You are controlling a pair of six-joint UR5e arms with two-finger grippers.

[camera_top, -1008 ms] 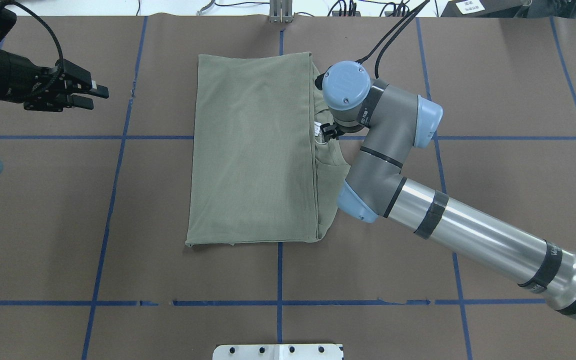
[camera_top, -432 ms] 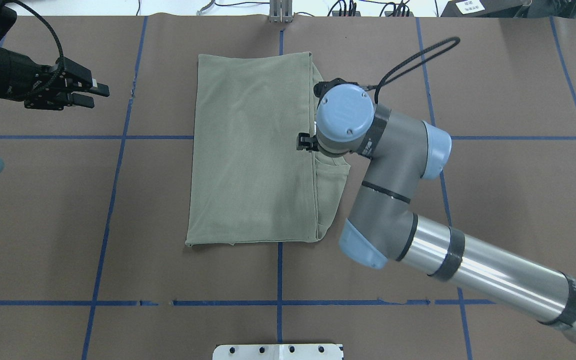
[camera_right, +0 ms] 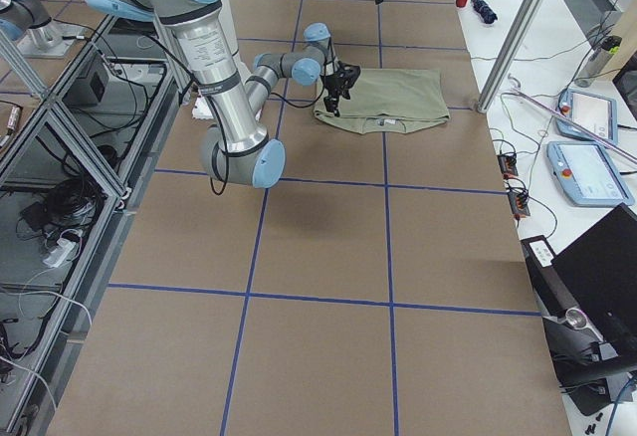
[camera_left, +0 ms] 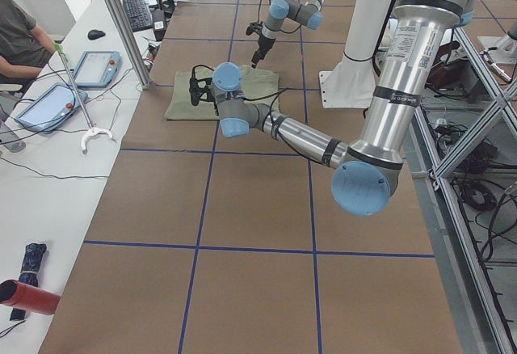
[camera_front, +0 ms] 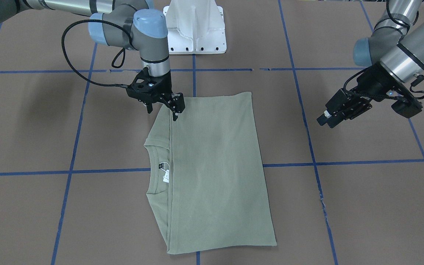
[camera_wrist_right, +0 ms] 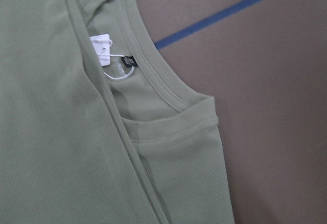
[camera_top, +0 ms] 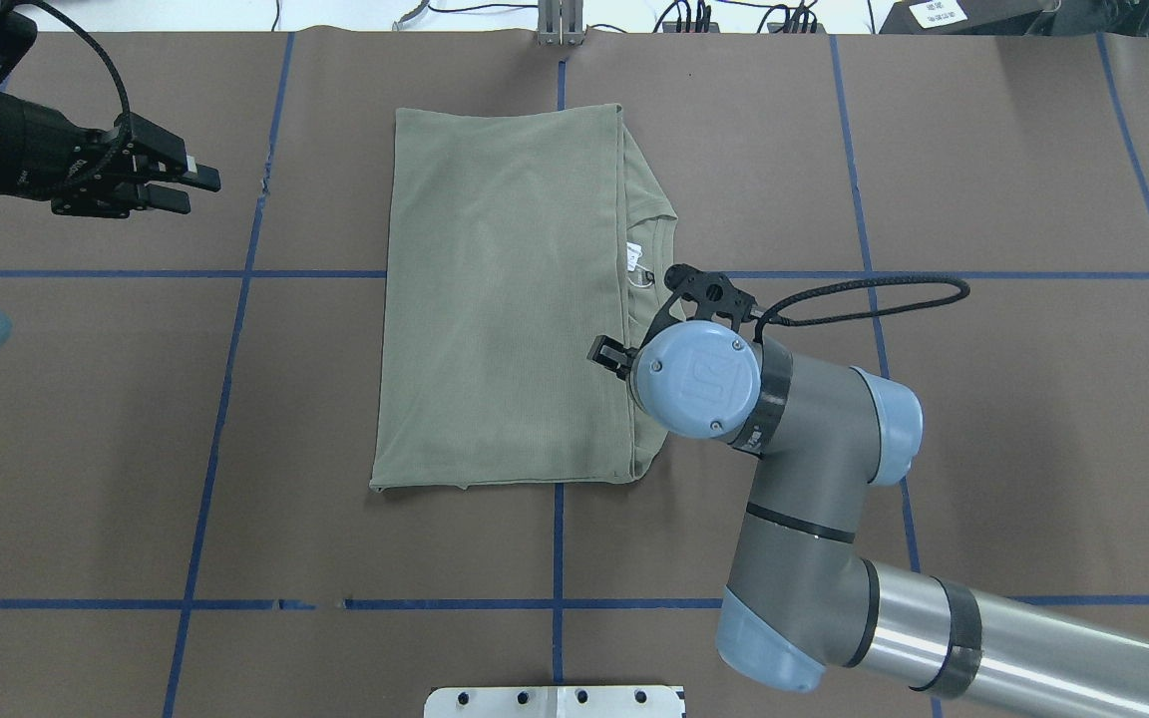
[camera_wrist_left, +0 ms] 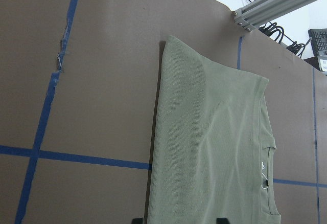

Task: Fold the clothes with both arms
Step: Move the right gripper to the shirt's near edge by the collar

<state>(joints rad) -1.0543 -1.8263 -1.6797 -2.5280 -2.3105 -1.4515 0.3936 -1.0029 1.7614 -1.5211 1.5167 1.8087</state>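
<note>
The sage-green shirt (camera_top: 505,299) (camera_front: 215,165) lies folded into a flat rectangle at the table's middle. Its round collar and white tag (camera_top: 634,261) (camera_wrist_right: 104,47) peek out along the edge on my right side. My right gripper (camera_front: 162,110) hangs open just above the shirt's near corner on that collar side, holding nothing. In the overhead view its wrist hides it except for one fingertip (camera_top: 606,354). My left gripper (camera_top: 186,189) (camera_front: 328,119) hovers open and empty over bare table, well off the shirt's left edge.
Brown paper with blue tape lines (camera_top: 225,399) covers the table. The white base block (camera_front: 195,25) (camera_top: 555,701) stands at the robot's edge. Beyond the far edge are an aluminium post (camera_left: 121,23) and a side table with control pendants (camera_left: 48,103), where a person (camera_left: 16,39) sits.
My right arm has swept along the shirt's collar edge from the middle toward the robot's side. The left gripper and the shirt have hardly moved.
</note>
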